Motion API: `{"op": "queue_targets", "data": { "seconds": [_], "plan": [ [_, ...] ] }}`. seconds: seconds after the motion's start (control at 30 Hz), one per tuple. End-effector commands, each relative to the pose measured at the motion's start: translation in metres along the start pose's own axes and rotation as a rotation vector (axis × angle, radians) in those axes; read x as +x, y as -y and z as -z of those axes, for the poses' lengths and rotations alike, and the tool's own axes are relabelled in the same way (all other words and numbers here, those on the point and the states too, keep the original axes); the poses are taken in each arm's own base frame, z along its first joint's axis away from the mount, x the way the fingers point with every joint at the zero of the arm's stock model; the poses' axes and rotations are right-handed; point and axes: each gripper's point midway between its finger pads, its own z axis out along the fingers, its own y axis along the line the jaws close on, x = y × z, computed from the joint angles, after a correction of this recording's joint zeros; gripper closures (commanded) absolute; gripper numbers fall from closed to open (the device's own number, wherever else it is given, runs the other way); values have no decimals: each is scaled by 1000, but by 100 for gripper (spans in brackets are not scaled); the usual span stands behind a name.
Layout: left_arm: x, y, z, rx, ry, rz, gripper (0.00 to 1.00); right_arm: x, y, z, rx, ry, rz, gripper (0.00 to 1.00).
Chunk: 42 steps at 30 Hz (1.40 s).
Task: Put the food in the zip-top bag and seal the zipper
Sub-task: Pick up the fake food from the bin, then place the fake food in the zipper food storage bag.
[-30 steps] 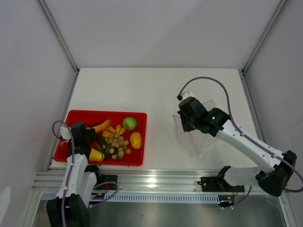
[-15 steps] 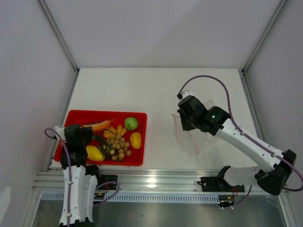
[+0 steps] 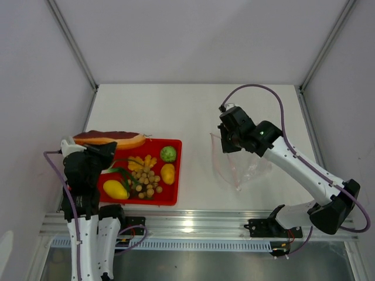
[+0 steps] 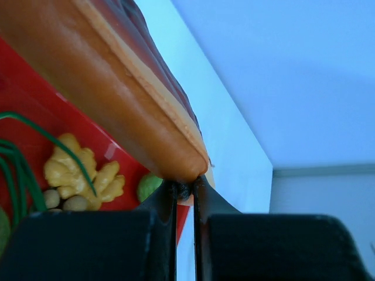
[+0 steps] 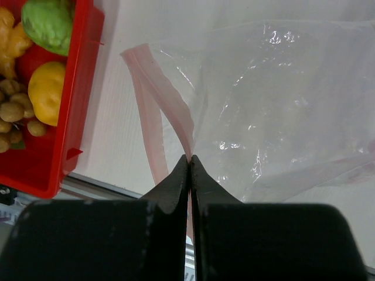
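On the white table [image 3: 193, 111], the red tray [image 3: 171, 198] had not moved, but one piece of food had left it. A second earlier the long orange-brown wedge [image 3: 111, 139] lay among the other food, with the left arm low over the tray's near-left corner. It now hung in the air above the tray's far-left edge, lifted clear. The left gripper [image 4: 184, 188] was clamped on the long lower edge of it, its jaws nearly together.

The clear bag [image 3: 243, 167] lay well to the right of the tray, and it had changed too. The right arm had risen and drawn a little leftward, pulling the mouth edge up while the rest of the bag trailed down to the table. The right gripper [image 5: 188, 159] was pinched tight on the pink zipper [image 5: 170, 105].

By the look of it, the first item was on its way and the mouth was being held up to receive it. Nothing showed inside the bag yet. The green ball [image 3: 168, 153], lemon [image 3: 167, 173] and tan balls [image 3: 145, 181] remained in the tray.
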Motion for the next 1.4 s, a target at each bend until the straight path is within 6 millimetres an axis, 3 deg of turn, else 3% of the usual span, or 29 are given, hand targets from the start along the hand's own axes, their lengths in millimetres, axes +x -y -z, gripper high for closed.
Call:
{"op": "queue_targets", "data": {
  "seconds": [0.0,0.2,0.33,0.43,0.47,0.6,0.73,1.07,1.23,1.3,1.37],
  "plan": [
    [6,59,11,263,-85,-111,99,-23,-4,8,-70,31,-84,100],
    [36,121,16,469,-296,-295,99,-38,2,-1,-113,19,-174,100],
    [67,160,41,653,-365,-349,100,-46,2,-6,-121,12,-213,100],
    [85,176,56,749,-377,-362,99,-50,-8,-7,-176,-3,-255,100],
    [83,189,62,812,-345,-366,99,-51,-10,-8,-187,-8,-268,100],
    [111,198,74,901,-355,-402,99,-56,-23,-2,-255,-24,-313,100],
    [133,196,68,920,-332,-443,100,-59,-32,9,-305,-32,-339,100],
    [154,205,58,867,-242,-549,99,-71,-66,49,-550,-32,-463,100],
    [161,207,56,842,-212,-610,99,-82,-64,66,-626,9,-547,100],
    [179,208,61,856,-223,-654,99,-88,-65,68,-686,24,-616,100],
    [180,211,62,858,-212,-667,99,-89,-66,69,-698,11,-652,100]
  ]
}}
